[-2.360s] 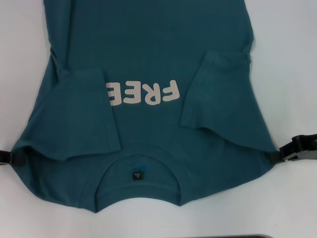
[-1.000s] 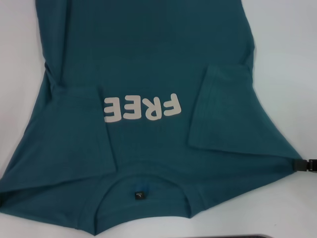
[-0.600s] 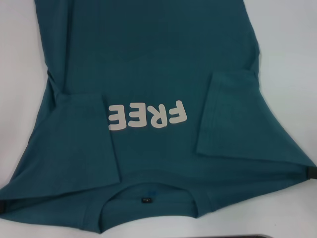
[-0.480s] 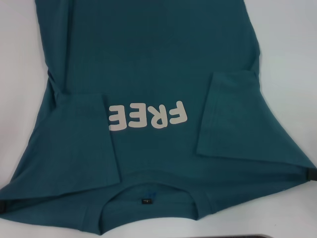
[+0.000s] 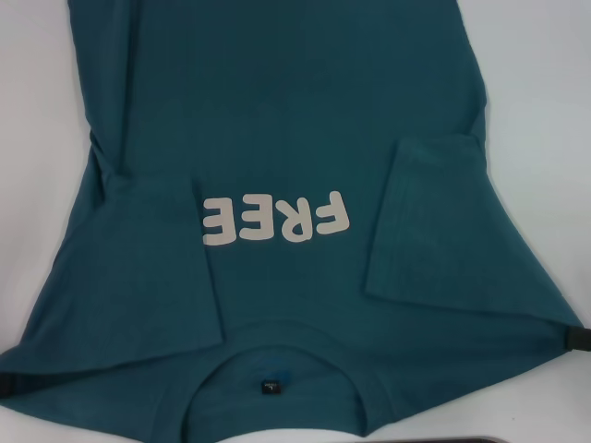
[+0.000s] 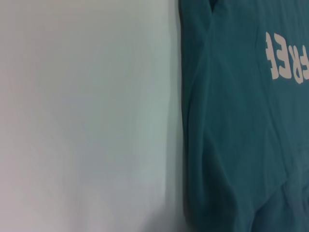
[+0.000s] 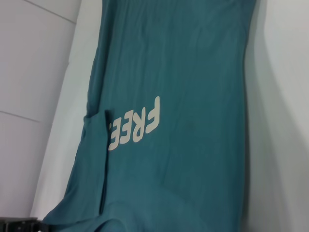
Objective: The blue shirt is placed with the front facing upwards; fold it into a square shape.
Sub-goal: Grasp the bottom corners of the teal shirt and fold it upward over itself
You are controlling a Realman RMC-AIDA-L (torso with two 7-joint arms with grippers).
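Note:
The blue shirt (image 5: 277,111) lies front up on the white table, its off-white "FREE" print (image 5: 275,219) upside down to me and its neckline with the black label (image 5: 269,386) nearest me. Both short sleeves are folded inward, one (image 5: 157,258) left of the print and one (image 5: 429,221) right of it. My left gripper (image 5: 6,388) shows only as a black tip at the left shoulder corner. My right gripper (image 5: 578,339) is at the right shoulder corner. The cloth runs taut between them. The wrist views show the shirt (image 6: 231,121) (image 7: 183,96) from each side.
White table surface (image 5: 545,92) flanks the shirt on both sides. A dark strip (image 5: 462,439) runs along the near edge in the head view. In the right wrist view, grey panels (image 7: 29,72) lie beyond the table's far side.
Both grippers have moved outward and toward me, stretching the shoulders wide. The shirt has slid toward me, so the neckline sits lower in the head view.

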